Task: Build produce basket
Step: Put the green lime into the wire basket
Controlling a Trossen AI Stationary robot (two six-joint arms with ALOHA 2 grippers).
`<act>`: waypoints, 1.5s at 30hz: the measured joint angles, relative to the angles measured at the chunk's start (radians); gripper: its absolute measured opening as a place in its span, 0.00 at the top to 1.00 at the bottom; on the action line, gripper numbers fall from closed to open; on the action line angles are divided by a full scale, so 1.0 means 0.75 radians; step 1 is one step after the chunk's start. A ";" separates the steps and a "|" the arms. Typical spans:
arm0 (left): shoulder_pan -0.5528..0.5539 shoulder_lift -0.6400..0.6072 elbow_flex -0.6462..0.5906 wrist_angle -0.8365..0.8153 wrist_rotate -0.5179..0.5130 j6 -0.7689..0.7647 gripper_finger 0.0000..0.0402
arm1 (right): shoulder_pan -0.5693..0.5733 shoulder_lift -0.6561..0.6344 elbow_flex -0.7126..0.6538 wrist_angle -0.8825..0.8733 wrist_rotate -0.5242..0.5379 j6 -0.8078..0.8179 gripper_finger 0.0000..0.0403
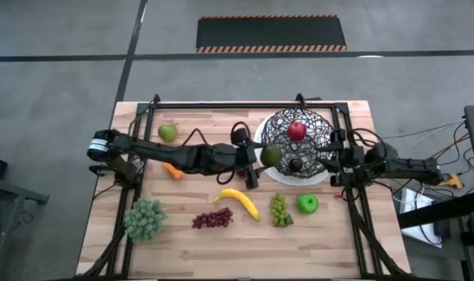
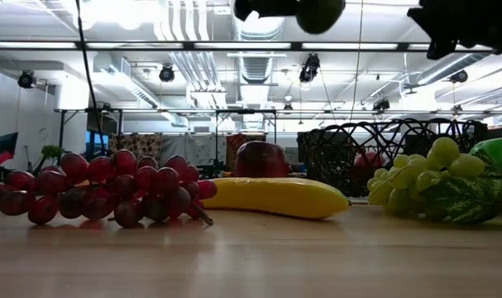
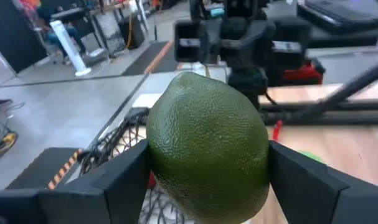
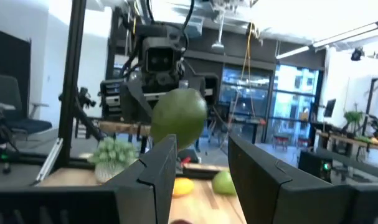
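Observation:
My left gripper [image 1: 266,156] reaches across the table's middle and is shut on a green avocado [image 3: 207,146], above the left rim of the black wire basket [image 1: 315,125]. A red apple [image 1: 297,130] and a dark plum [image 1: 295,165] lie inside the basket. My right gripper [image 4: 201,174] is partly open and hovers at the basket's right rim [image 1: 330,150], touching nothing. On the table rest a pear [image 1: 168,133], carrot [image 1: 172,170], banana [image 1: 238,201], purple grapes [image 1: 212,219], green grapes [image 1: 279,209] and a green apple [image 1: 307,204]. My left gripper pinches the avocado across its wide middle [image 3: 157,155], one finger [image 3: 114,183] on each side. The fingers come level from the table's left. The avocado [image 2: 319,12] is lifted clear, high above the table and at the basket's left rim.
A frilly pale-green leafy bunch [image 1: 145,220] sits at the near left. A black frame [image 1: 221,105] runs along the table's far edge and sides. Bare wood lies along the near edge [image 1: 244,257]. Cables trail off the table's right side.

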 joint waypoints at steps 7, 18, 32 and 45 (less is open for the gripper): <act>0.081 0.121 0.000 0.278 0.151 0.000 0.32 | 0.000 -0.046 -0.032 0.009 -0.045 -0.038 0.67; 0.204 0.310 0.091 0.410 0.222 -0.012 0.32 | 0.000 -0.049 -0.026 0.019 -0.104 -0.039 0.67; 0.386 0.473 0.109 0.406 0.234 -0.408 0.32 | 0.000 -0.048 -0.025 0.019 -0.104 -0.032 0.67; 0.394 0.535 0.107 0.404 0.244 -0.431 0.32 | 0.000 -0.047 -0.024 0.019 -0.094 -0.007 0.67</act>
